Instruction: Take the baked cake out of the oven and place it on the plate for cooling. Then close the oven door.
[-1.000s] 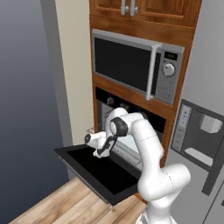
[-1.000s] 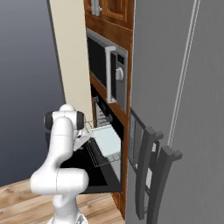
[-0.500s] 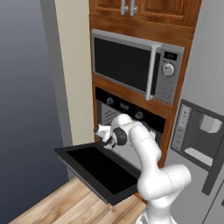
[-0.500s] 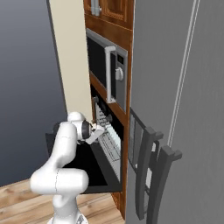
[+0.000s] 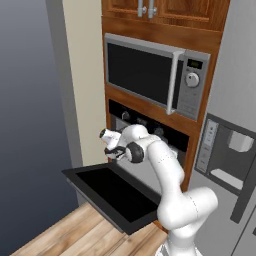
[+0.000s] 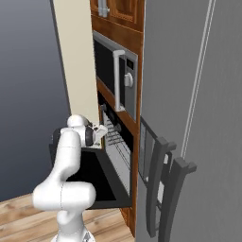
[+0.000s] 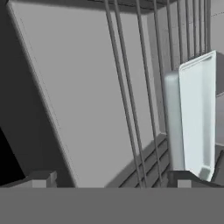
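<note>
The black oven (image 5: 131, 119) stands with its oven door (image 5: 112, 192) dropped flat, dark glass facing up. My gripper (image 5: 114, 149) hangs above the door's inner edge, at the mouth of the cavity, also seen from the other side (image 6: 103, 131). In the hand view its fingertips (image 7: 39, 179) stand wide apart, open with nothing between them. Ahead of them run the bars of the wire rack (image 7: 131, 96), with a pale rectangular tray (image 7: 194, 109) on it. The view is rolled, so rack and tray look upright. The baked cake and the plate are out of view.
A silver microwave (image 5: 150, 75) sits directly above the oven in the wood cabinetry. A grey fridge (image 5: 230, 150) with dark handles (image 6: 163, 189) stands to the right. The lowered door (image 6: 97, 175) juts out over the wooden floor (image 5: 75, 232).
The hand has swung from over the door's left part toward the oven's mouth and risen a little. The jaws have stayed open.
</note>
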Available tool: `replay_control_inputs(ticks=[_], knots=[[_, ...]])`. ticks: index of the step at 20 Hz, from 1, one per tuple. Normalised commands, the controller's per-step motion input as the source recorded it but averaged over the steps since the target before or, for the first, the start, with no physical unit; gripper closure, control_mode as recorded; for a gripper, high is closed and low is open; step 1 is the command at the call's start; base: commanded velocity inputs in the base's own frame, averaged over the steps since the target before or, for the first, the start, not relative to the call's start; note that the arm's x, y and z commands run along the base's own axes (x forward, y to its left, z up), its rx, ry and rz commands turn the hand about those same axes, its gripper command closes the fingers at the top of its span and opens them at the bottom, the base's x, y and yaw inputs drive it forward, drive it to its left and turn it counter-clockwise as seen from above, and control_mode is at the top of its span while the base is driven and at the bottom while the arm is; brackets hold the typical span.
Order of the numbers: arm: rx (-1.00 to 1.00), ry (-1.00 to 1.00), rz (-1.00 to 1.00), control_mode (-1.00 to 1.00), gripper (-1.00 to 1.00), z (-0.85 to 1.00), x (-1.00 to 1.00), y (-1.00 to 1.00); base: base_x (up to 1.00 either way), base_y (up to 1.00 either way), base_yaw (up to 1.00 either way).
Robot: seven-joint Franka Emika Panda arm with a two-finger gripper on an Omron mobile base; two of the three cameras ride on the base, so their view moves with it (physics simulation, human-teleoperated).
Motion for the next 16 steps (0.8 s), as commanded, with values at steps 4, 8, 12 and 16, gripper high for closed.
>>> replay_control_inputs(ticks=[4, 8, 12, 16], knots=[[0.08, 0.00, 0.10, -1.00, -1.00, 0.78, -1.00, 0.54, 0.00, 0.00, 0.00], [0.02, 0.00, 0.09, -1.00, -1.00, 0.32, -1.00, 0.47, 0.00, 0.00, 0.00], [0.03, -0.04, 0.05, -1.00, -1.00, 0.34, -1.00, 0.08, 0.00, 0.00, 0.00], [0.07, -0.01, 0.02, -1.00, -1.00, 0.58, -1.00, 0.14, 0.00, 0.00, 0.00]])
